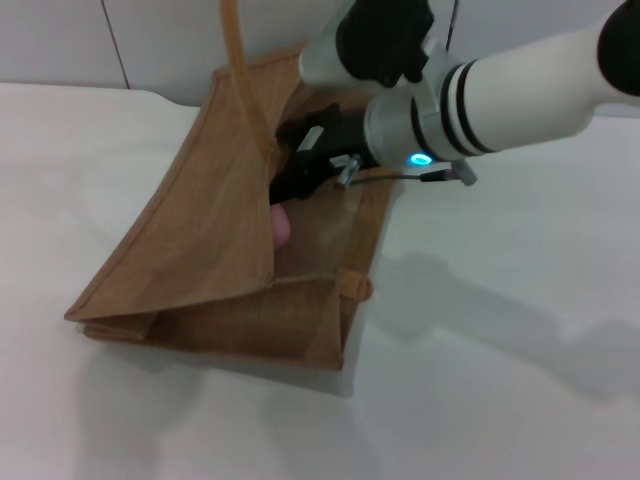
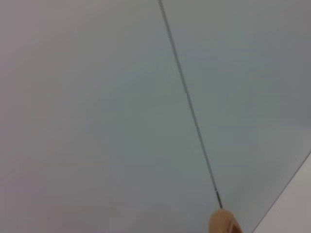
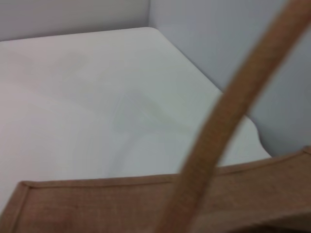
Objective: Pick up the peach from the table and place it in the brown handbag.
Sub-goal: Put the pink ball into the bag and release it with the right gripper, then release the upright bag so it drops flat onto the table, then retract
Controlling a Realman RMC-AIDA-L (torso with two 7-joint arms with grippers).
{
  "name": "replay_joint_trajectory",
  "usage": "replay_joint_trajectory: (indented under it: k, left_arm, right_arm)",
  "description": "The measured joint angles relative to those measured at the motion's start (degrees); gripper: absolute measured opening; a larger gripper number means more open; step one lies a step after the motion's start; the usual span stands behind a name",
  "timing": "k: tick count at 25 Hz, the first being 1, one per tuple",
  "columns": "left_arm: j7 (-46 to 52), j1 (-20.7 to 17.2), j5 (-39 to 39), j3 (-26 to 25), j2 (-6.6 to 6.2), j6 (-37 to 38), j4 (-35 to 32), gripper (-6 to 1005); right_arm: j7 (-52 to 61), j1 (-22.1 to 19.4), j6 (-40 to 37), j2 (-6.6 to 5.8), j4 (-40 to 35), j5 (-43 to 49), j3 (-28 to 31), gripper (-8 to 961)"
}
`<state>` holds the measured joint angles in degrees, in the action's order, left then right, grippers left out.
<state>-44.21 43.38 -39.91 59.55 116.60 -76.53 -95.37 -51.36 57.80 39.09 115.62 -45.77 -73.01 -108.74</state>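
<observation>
Head view: white table (image 1: 520, 400) against a pale panelled wall. The brown handbag (image 1: 220, 290) lies open on it, one handle (image 1: 245, 90) pulled up past the frame's top. The right gripper (image 1: 300, 180) reaches into its mouth; the peach (image 1: 281, 224) sits at its tips, mostly hidden by the bag wall; grip cannot be told.

Left wrist view: bare wall, a tan strap end (image 2: 223, 222); left gripper unseen.

Right wrist view: bag rim (image 3: 97, 183), blurred handle (image 3: 228, 121), table beyond.
</observation>
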Motion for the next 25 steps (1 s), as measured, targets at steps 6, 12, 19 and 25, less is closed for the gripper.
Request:
replay_joint_trajectory:
  k: [6,12,19,25]
  left_arm:
    - [-0.4,-2.3,0.0,-2.8,-0.06,0.3,0.1,122]
    - [-1.1,-4.5,0.0,-5.1,-0.13,2.0,1.6,122]
    - [-1.3,-6.8,-0.7,-5.6,0.12,4.7,4.7,122]
    - [-4.9,-10.3,-8.5,-5.5,0.22,10.1,9.3,118]
  right_arm:
    - [1.1,-0.9,4.6,-0.61,-0.3,7.2,8.2,822]
    - [5.6,-3.9,7.4,-2.10,-3.0,20.3,19.5,817]
    - [7.0,-7.7,7.0,-2.27,-6.4,30.5,28.4,815]
    - [7.0,-11.6,1.9,-1.13,-8.2,33.5,30.5,815]
